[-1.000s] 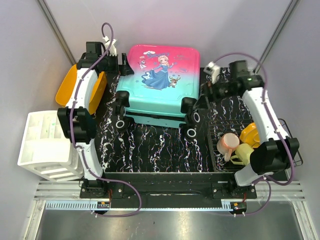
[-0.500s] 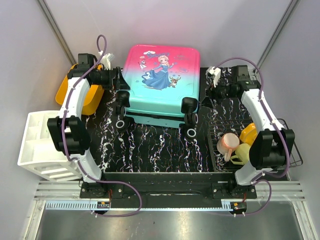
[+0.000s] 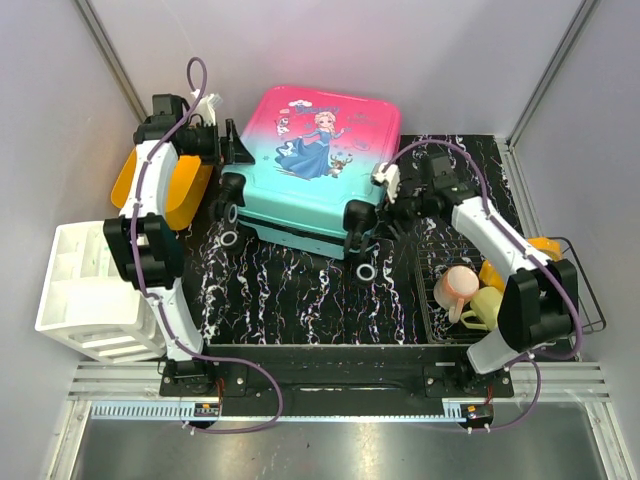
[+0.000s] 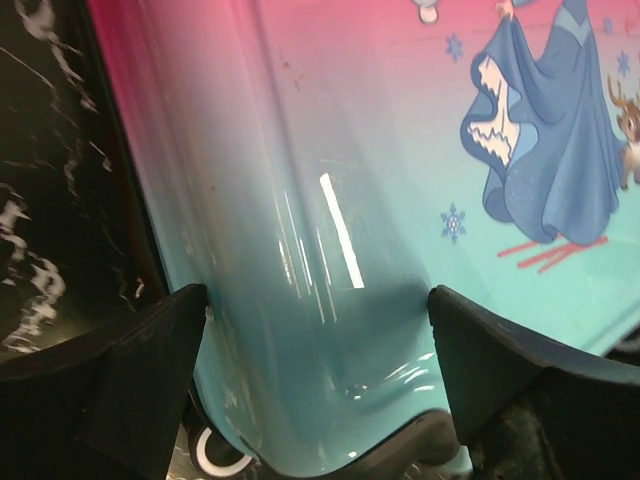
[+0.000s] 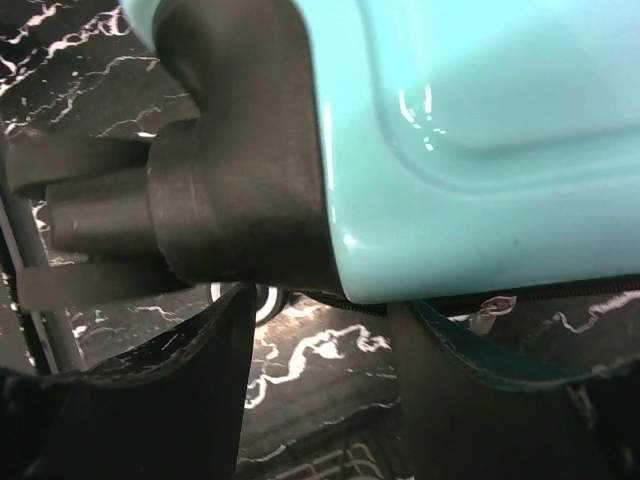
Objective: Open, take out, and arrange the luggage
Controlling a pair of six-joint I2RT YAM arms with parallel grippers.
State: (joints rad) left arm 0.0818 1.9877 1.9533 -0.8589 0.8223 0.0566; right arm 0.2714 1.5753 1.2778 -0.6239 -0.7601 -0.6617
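Large hard-shell child's suitcase (image 3: 320, 165), teal-to-pink with a cartoon princess print, lying flat and print side up at upper centre of the overhead view. Pink end toward the top of the frame, teal end with black white-ringed wheels (image 3: 366, 271) toward the bottom, set a little askew with the wheel end swung leftward. Lid down, resting on the black marble-patterned surface (image 3: 300, 295)

At the suitcase's left edge, upper left of centre: left gripper (image 3: 232, 152), jaws spread wide. In the left wrist view (image 4: 315, 300), black fingers (image 4: 140, 380) at the lower corners of the frame, glossy teal shell filling the gap between them, neither finger visibly pressing on it

At the suitcase's lower right corner: right gripper (image 3: 388, 207), jaws partly apart. In the right wrist view (image 5: 320, 305), fingers (image 5: 150, 400) low in the frame, tips right up against the black wheel housing (image 5: 230, 170) and the teal corner above; clamped on it or merely beside it, cannot tell

Further out, upper left: orange plastic bin (image 3: 135, 180), partly behind the left arm. Lower left: white plastic compartmented rack (image 3: 85, 280). Right side: black wire basket (image 3: 590, 300) holding a pink cup (image 3: 458, 285) and a pale yellow cup (image 3: 487, 302), touching each other
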